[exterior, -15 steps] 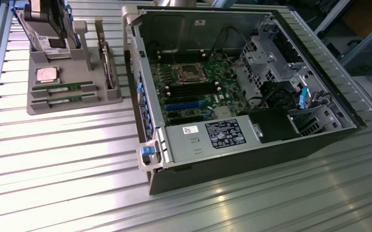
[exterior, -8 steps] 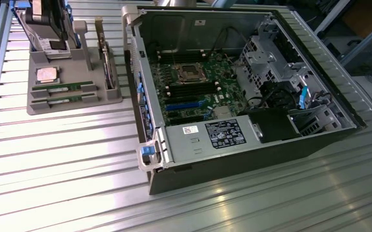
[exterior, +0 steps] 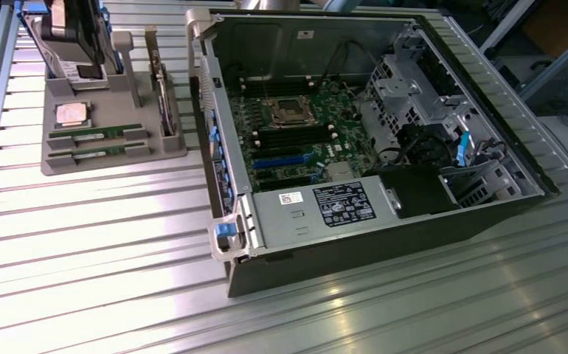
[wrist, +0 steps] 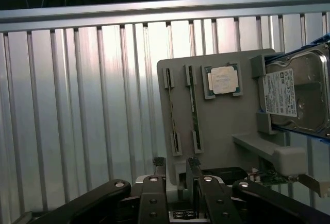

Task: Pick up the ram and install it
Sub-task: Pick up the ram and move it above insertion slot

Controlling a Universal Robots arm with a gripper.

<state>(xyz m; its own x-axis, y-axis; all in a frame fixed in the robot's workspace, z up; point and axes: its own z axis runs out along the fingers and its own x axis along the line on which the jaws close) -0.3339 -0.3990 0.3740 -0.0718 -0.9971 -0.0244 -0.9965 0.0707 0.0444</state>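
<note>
Black two-fingered tool [wrist: 176, 166], jaws apart. Ahead of it: grey plastic holder [wrist: 227, 126] on ribbed aluminium desk [wrist: 77, 105], bearing thin green ram sticks [wrist: 194, 105], square silver processor [wrist: 223, 80].

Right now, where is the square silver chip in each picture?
Exterior view: the silver chip lies on the grey holder, at the exterior view's left of the computer case.
Wrist view: the silver chip lies on the grey holder, between the ram sticks and the hard drive.
Shared landmark: the hard drive beside it.
</note>
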